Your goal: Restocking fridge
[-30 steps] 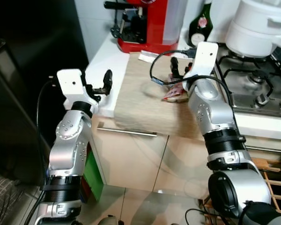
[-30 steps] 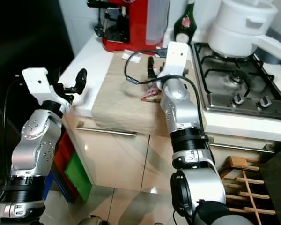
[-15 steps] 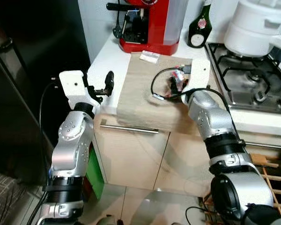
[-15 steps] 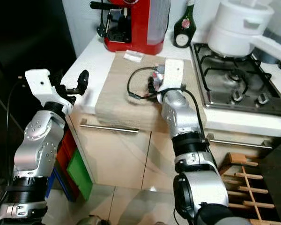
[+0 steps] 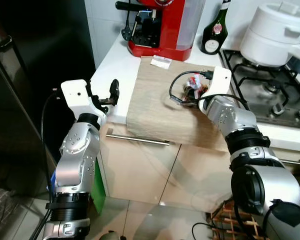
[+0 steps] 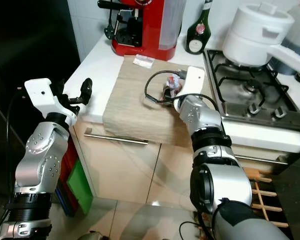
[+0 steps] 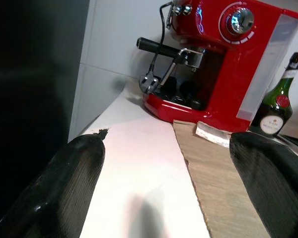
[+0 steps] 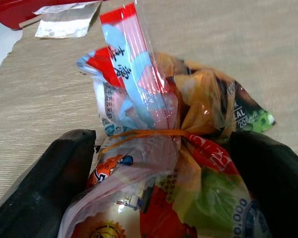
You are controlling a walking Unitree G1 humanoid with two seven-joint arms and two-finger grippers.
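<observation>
Spread apart, the left gripper [image 5: 111, 93] hovers at the white countertop's [image 5: 115, 65] left corner, beside the dark fridge [image 5: 37, 60], holding nothing. Behind it stands a glossy red espresso machine [image 5: 162, 25] with a small white paper packet [image 5: 161, 62] lying before it on the beige wood-grain board [image 5: 155, 105]. Further right, the right gripper [image 8: 159, 163] sits low on that board, its black fingers [image 8: 44, 183] parted on either side of a crinkly clear plastic bag of colourful snack packets [image 8: 159, 124] tied with an orange band. A green glass bottle [image 5: 213, 35] and a white lidded pot [image 5: 270, 32] on the steel gas hob [image 5: 275, 95] stand beyond.
</observation>
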